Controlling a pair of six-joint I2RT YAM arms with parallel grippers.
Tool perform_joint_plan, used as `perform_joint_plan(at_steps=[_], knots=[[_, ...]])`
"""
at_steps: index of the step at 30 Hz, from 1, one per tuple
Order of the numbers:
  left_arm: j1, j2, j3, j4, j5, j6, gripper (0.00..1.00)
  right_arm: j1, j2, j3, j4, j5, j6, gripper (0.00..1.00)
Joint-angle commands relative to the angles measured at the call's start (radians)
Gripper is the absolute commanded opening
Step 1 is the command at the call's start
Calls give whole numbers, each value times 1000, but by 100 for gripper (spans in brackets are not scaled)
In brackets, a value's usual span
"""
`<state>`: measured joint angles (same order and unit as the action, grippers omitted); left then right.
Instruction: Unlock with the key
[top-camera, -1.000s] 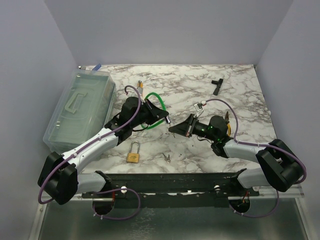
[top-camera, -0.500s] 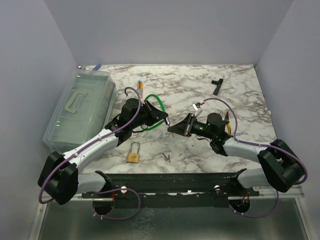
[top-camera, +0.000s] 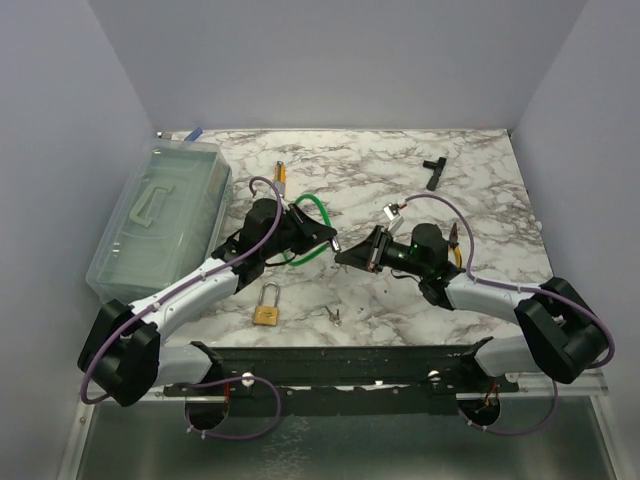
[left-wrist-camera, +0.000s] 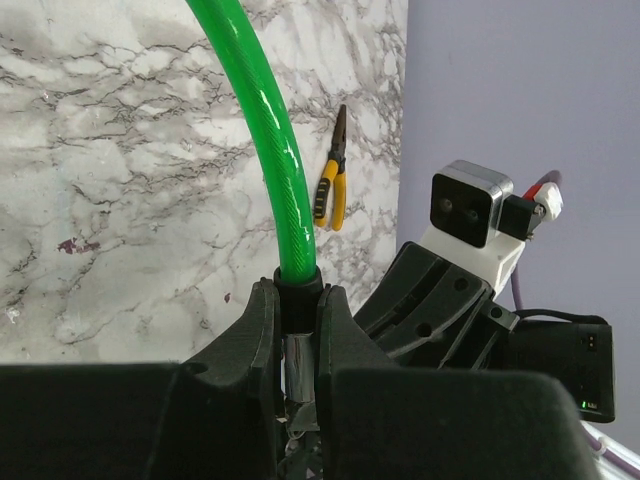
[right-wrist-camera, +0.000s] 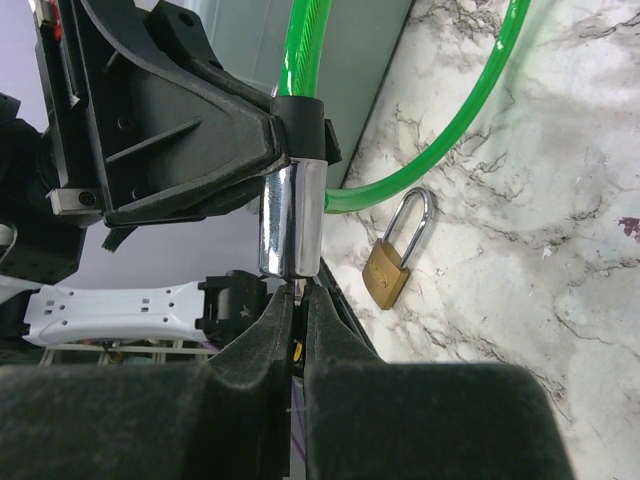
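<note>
My left gripper (top-camera: 326, 236) is shut on the black collar of a green cable lock (top-camera: 311, 212), holding it above the table. In the left wrist view the green cable (left-wrist-camera: 271, 130) rises from between my fingers (left-wrist-camera: 255, 330). The lock's chrome barrel (right-wrist-camera: 293, 215) hangs below the collar. My right gripper (right-wrist-camera: 298, 290) is shut on the key (right-wrist-camera: 298, 287), a thin sliver whose tip meets the barrel's lower end. In the top view the right gripper (top-camera: 350, 256) sits tip to tip with the left one. A brass padlock (top-camera: 266, 312) lies near the front edge.
A clear plastic box (top-camera: 160, 215) stands at the left. Small silvery keys (top-camera: 333, 316) lie right of the padlock. Yellow-handled pliers (left-wrist-camera: 330, 185) lie behind the right arm, a black tool (top-camera: 433, 172) at the back right, and a small driver (top-camera: 281, 172) at the back.
The right gripper has crept slightly left toward the lock barrel. The left gripper and the cable lock have barely shifted.
</note>
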<state>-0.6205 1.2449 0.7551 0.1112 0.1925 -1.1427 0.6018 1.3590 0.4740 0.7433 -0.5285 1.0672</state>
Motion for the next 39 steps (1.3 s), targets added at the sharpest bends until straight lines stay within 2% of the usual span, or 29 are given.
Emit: perform_joint_plan(at_steps=[1, 12, 19, 22, 31, 39], knots=[[-1, 19, 0, 50, 73, -25, 0, -5, 19, 58, -14, 36, -48, 1], [2, 56, 11, 26, 62, -34, 0, -5, -12, 99, -134, 21, -149, 1], [21, 74, 21, 7, 35, -40, 0, -5, -75, 90, -237, 13, -224, 44], [25, 74, 21, 8, 32, -42, 0, -5, -89, 87, -258, 2, -236, 50], [29, 68, 24, 10, 30, -43, 0, -5, -76, 84, -286, -4, -247, 49], [33, 71, 24, 11, 31, -43, 0, -5, -67, 99, -298, -12, -261, 25]])
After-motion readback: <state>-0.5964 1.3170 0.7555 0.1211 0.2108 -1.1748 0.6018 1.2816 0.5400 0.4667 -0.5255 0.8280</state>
